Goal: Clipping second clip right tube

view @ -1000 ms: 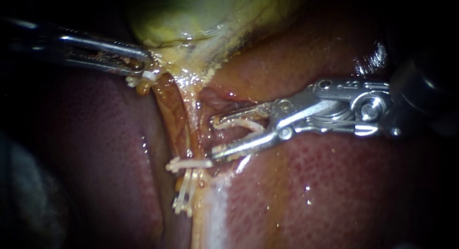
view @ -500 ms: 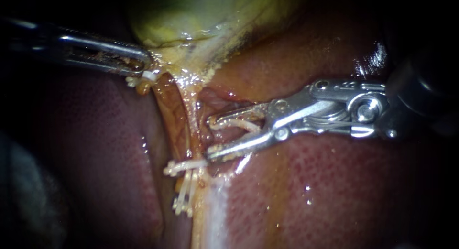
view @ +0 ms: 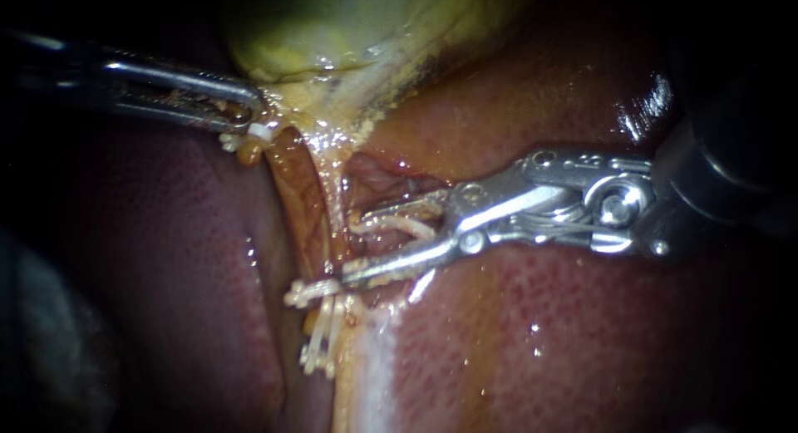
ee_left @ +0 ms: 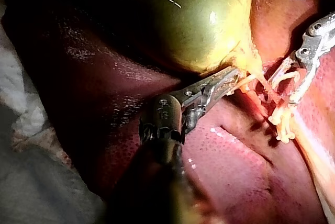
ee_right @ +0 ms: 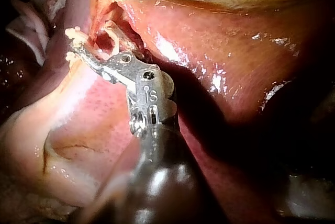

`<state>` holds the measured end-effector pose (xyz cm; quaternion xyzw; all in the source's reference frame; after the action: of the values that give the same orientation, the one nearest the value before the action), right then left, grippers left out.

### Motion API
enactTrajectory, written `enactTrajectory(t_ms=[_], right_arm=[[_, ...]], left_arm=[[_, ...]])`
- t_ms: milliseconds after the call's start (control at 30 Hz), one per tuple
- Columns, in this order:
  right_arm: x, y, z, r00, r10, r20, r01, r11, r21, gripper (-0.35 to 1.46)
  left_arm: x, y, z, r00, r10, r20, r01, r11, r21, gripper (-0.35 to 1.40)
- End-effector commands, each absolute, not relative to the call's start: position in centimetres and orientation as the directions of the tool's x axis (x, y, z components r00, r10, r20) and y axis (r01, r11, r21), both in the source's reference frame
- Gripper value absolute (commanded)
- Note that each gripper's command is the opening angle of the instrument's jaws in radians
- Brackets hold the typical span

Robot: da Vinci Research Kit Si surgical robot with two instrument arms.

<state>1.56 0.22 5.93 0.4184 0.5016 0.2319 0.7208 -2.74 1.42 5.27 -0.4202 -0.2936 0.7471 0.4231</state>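
Note:
My right instrument point(view: 353, 242) comes in from the right with a white open clip point(view: 391, 225) held between its spread jaws. The jaw tips reach the right edge of the pale right tube point(view: 335, 196), just above a white clip point(view: 316, 289) that crosses the tube. Another white clip point(view: 320, 346) sits lower down. My left instrument point(view: 248, 109) is shut on the yellow neck of the gallbladder point(view: 332, 51). In the right wrist view the jaws point(ee_right: 86, 46) meet the tube with the clip point(ee_right: 107, 35) between them. The left wrist view shows my left jaws point(ee_left: 230, 80) on the gallbladder neck.
Dark red liver point(view: 582, 333) lies under and around the tubes. A second, orange tube point(view: 301, 200) runs just left of the pale one. A small white piece point(view: 262, 132) sits under my left jaws. Pale cloth point(ee_left: 31, 182) lies beside the liver in the left wrist view.
My right instrument has moved left and slightly down, bringing its jaw tips and the held clip up to the tube. Its jaws stand about as far apart as before. The left instrument has not moved.

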Motion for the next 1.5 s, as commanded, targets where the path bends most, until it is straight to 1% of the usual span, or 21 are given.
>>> enactTrajectory(t_ms=[33,367,733,900,1133,1500], right_arm=[[1.57,0.21,5.93,0.385,0.756,-0.529,0.087,0.540,0.837,0.45],[1.65,0.16,5.96,0.372,0.779,-0.504,0.085,0.512,0.855,0.45],[1.81,0.13,5.97,0.335,0.820,-0.463,0.094,0.460,0.883,0.48],[1.85,0.10,5.98,0.337,0.831,-0.444,0.087,0.442,0.893,0.48],[1.93,0.02,5.97,0.309,0.855,-0.417,0.110,0.404,0.908,0.48],[2.03,0.01,5.95,0.294,0.865,-0.407,0.120,0.389,0.913,0.49]], left_arm=[[-2.74,1.42,5.27,-0.289,0.879,-0.379,-0.386,-0.469,-0.794,-0.35],[-2.75,1.42,5.27,-0.289,0.879,-0.379,-0.386,-0.469,-0.794,-0.35],[-2.76,1.42,5.27,-0.288,0.879,-0.379,-0.387,-0.469,-0.794,-0.35],[-2.76,1.42,5.27,-0.288,0.879,-0.379,-0.387,-0.469,-0.794,-0.35],[-2.76,1.42,5.27,-0.288,0.879,-0.379,-0.387,-0.469,-0.794,-0.35],[-2.76,1.42,5.27,-0.288,0.879,-0.379,-0.387,-0.469,-0.794,-0.35]])
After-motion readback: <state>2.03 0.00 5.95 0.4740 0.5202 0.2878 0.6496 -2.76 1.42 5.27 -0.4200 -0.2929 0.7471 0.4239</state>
